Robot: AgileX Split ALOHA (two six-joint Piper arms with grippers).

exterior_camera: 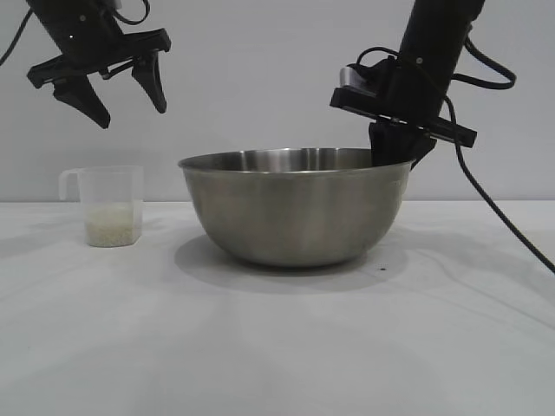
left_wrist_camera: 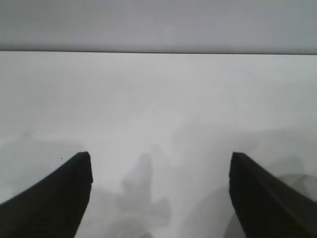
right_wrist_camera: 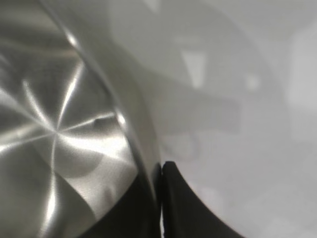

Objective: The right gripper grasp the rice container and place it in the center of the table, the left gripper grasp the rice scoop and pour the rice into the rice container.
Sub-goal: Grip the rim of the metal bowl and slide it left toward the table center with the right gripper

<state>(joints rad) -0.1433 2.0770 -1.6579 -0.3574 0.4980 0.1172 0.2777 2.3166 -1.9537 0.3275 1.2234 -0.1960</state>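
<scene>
I am looking at the rice container [exterior_camera: 295, 208], which is sitting on the table [exterior_camera: 277, 347] close to the middle of the exterior view, and I am judging the first step as nearly done but not finished. The right gripper [exterior_camera: 395, 154] is pinching the thin rim at about 2 o'clock on the bowl, fingers closed with one inside the wall and one outside; the right wrist view is showing the steel edge [right_wrist_camera: 124, 129] running straight into the closed black fingertips [right_wrist_camera: 161, 208]. It is not yet letting go.

At 9 o'clock from the bowl, apart from it, the rice scoop [exterior_camera: 106, 206] is standing upright with the rice [exterior_camera: 113, 227] filling its bottom part, so I am reckoning that the grasp and the pour are both left. The left gripper [exterior_camera: 121, 91] is hanging above the scoop at about 12 o'clock, fingers spread wide and holding nothing; its own camera is showing only bare table [left_wrist_camera: 158, 124] between the two fingers [left_wrist_camera: 54, 198].

The right fingertips are hidden behind the bowl wall from outside, and the bowl's inside bottom is not showing there.
</scene>
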